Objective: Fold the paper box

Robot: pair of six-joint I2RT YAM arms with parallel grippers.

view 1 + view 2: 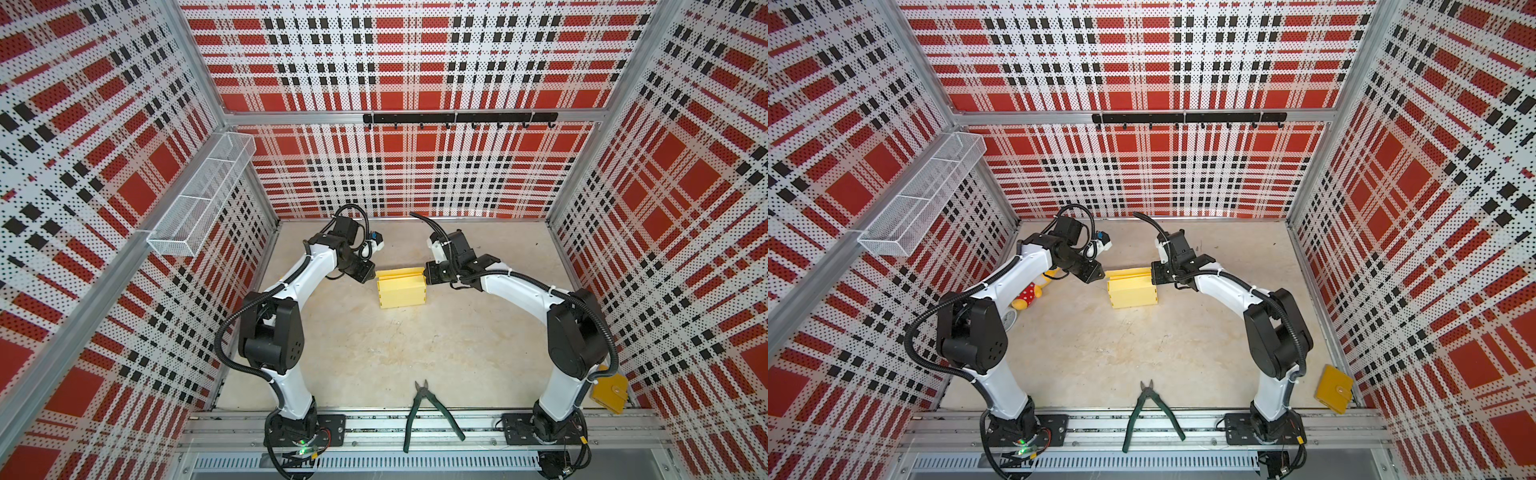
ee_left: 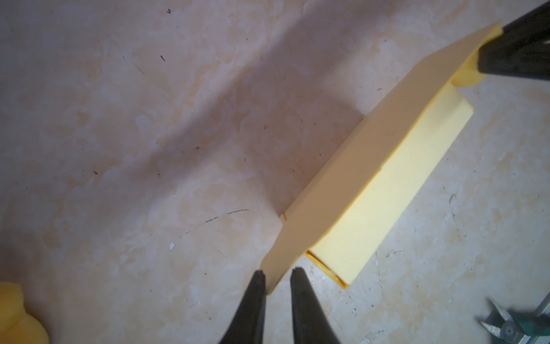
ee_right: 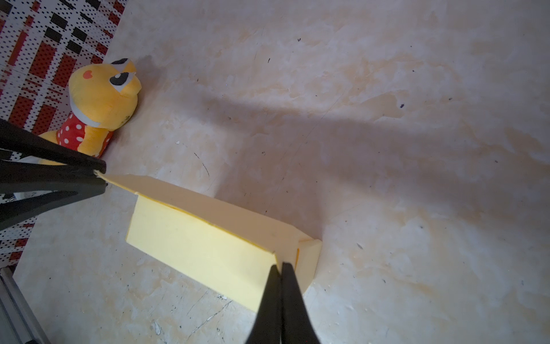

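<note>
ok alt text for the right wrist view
The right end effector is shut on one end of the raised flap of the paper box, while the left end effector brackets the flap's other end. A plush toy sits by the plaid wall.

The paper box (image 1: 1133,293) sits on the bench (image 1: 1142,357) between the left claw (image 1: 1099,275) and right claw (image 1: 1155,280), back flap raised.

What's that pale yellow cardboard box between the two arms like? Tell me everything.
The pale yellow paper box is plain thin card, half-folded into a shallow rectangular shape, resting on the beige table. One long flap rises along its far side. The right gripper pinches one end of it; the left gripper straddles the other corner, jaws slightly apart.
</note>
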